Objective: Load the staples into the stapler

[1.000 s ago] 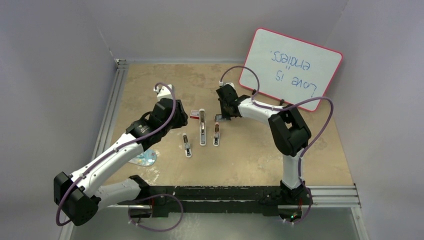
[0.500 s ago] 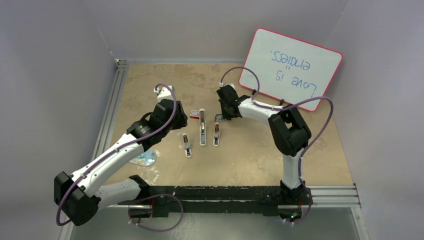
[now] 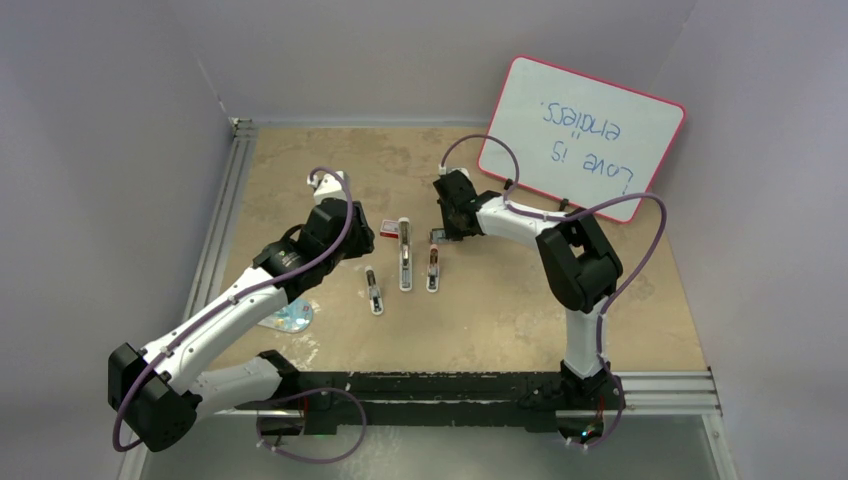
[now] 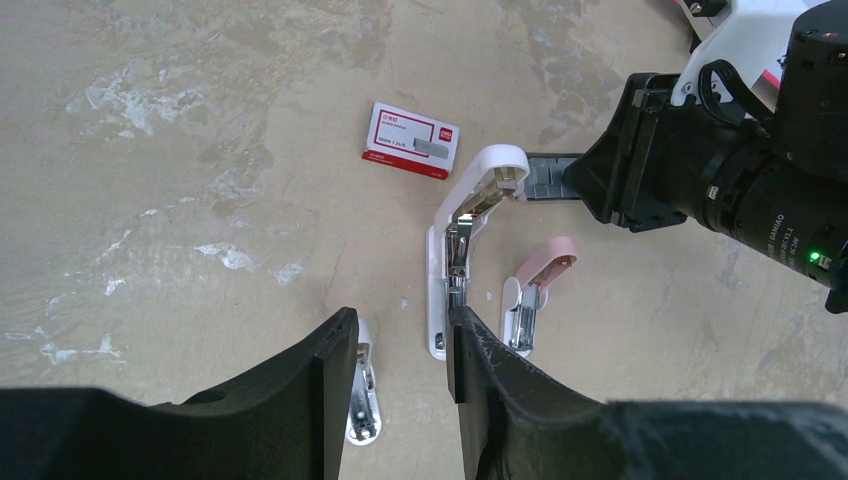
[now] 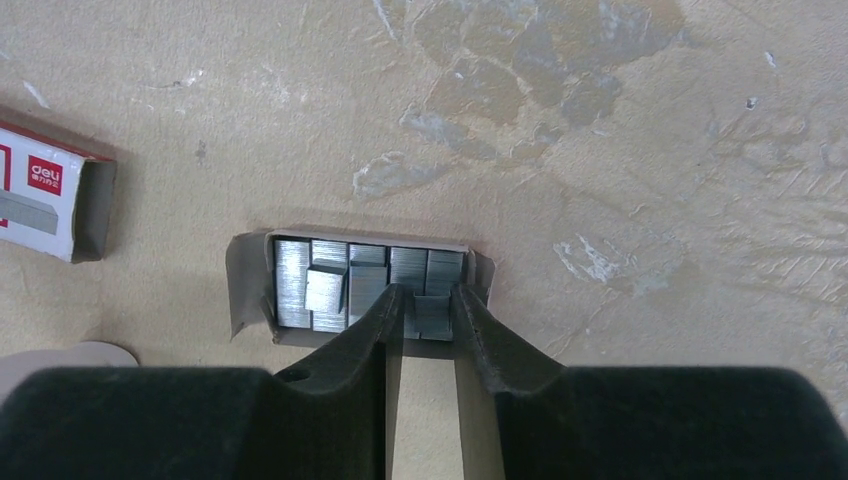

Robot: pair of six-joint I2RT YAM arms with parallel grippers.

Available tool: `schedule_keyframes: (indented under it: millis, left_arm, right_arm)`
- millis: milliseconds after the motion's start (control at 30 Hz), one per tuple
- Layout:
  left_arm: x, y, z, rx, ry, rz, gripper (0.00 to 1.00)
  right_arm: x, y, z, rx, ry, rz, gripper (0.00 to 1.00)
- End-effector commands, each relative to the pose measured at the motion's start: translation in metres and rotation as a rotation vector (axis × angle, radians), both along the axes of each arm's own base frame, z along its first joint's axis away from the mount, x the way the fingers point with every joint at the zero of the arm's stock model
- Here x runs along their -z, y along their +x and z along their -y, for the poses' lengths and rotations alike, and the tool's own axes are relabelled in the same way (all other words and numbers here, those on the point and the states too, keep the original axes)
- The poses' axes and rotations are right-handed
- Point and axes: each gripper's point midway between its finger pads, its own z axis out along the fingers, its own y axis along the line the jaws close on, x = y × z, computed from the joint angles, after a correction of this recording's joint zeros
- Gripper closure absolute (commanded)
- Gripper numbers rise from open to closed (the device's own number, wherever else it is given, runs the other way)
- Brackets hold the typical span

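Right pincer (image 5: 425,300): its fingers (image 5: 365,340) stand a narrow gap apart, straddling one short strip at the tray's near edge. I cannot tell whether the strip is pinched or only bracketed.
Left pincer (image 4: 400,330): partly open, holding nothing, hovering over the desk (image 4: 200,150).
Staples (image 5: 330,280): silvery strips in a grey card tray (image 5: 248,285), directly under the right pincer. One strip lies askew on the others.
Stapler (image 4: 462,235): white, lid swung open, just ahead of the left pincer and beside the right one.
Red box (image 4: 412,140): beyond the stapler, straight ahead of the left pincer.
Risk: a shallow pinch could let the strip slip or snap on lifting. Nothing pins the light tray, so it or neighbouring strips could drag along.
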Motion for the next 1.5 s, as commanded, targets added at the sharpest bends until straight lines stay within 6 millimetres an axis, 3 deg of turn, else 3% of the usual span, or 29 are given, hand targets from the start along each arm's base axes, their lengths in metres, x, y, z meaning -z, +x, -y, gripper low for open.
schedule_keyframes:
  millis: [0, 400, 733, 967, 1033, 1200, 1467]
  left_arm:
    - [-0.009, 0.007, -0.001, -0.008, -0.004, 0.044, 0.62]
    - [-0.009, 0.006, -0.002, -0.01, -0.004, 0.042, 0.62]
    - [-0.011, 0.006, -0.003, -0.011, -0.007, 0.048, 0.62]
    - [-0.013, 0.006, -0.003, -0.012, -0.011, 0.054, 0.62]
    - [-0.014, 0.005, -0.003, -0.012, -0.014, 0.055, 0.62]
    - [-0.015, 0.005, -0.002, -0.007, -0.02, 0.057, 0.62]
    - [-0.012, 0.005, -0.001, -0.005, -0.02, 0.054, 0.63]
  right_arm:
    - [0.005, -0.004, 0.001, -0.004, 0.014, -0.026, 0.74]
    - [0.0, 0.0, 0.002, 0.035, 0.037, -0.02, 0.78]
    - [-0.038, 0.011, -0.003, 0.045, 0.091, 0.068, 0.81]
    - [-0.062, 0.002, 0.002, 0.091, 0.137, 0.092, 0.81]
    - [-0.065, -0.003, 0.006, 0.104, 0.141, 0.097, 0.81]
    - [-0.057, -0.037, 0.012, 0.132, 0.181, 0.035, 0.81]
    - [-0.025, -0.099, 0.006, 0.149, 0.168, -0.1, 0.8]
